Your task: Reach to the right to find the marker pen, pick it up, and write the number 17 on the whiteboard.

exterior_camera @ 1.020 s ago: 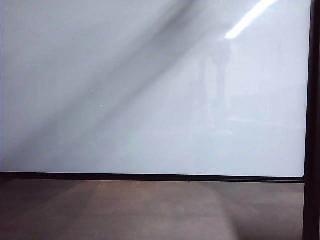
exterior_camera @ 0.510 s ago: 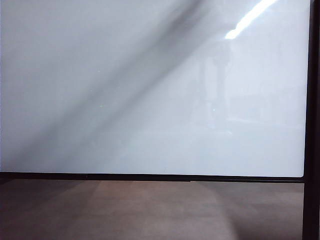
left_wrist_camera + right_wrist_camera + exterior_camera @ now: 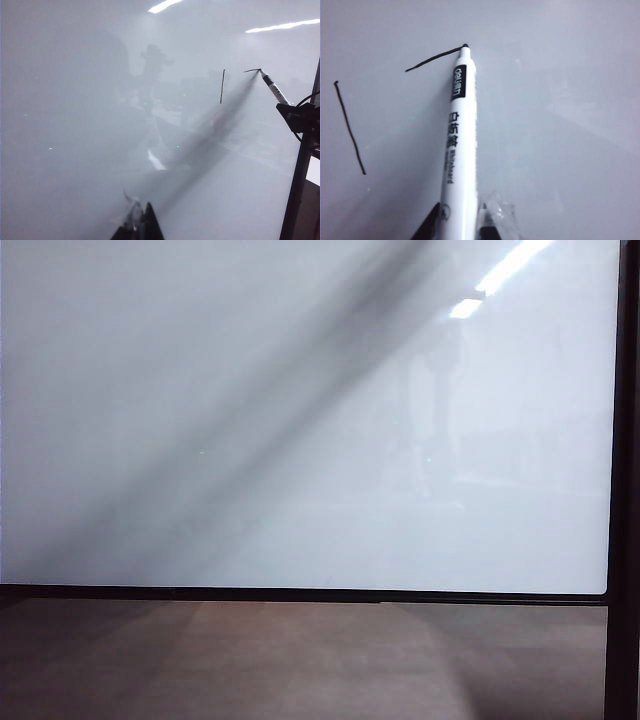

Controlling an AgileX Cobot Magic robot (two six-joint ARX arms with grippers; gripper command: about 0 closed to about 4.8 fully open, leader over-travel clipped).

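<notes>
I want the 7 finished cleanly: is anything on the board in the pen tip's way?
Nothing visible: the marker pen, held in the right gripper, has its tip on the whiteboard at the end of the short stroke; bare board lies ahead.

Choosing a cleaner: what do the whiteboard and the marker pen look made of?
Whiteboard: smooth glossy panel, likely coated; it mirrors ceiling lights. Marker pen, gripped by the right gripper: apparently white plastic, printed label. Left gripper is near the board.

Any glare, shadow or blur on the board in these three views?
Exterior view: a ceiling-light streak glares on the glossy white whiteboard, with a broad diagonal shadow. Left wrist view: hazy, reflections on the board; the left tool sits dark at the frame edge. Right wrist view: sharp on the white marker pen held in the right tool.
</notes>
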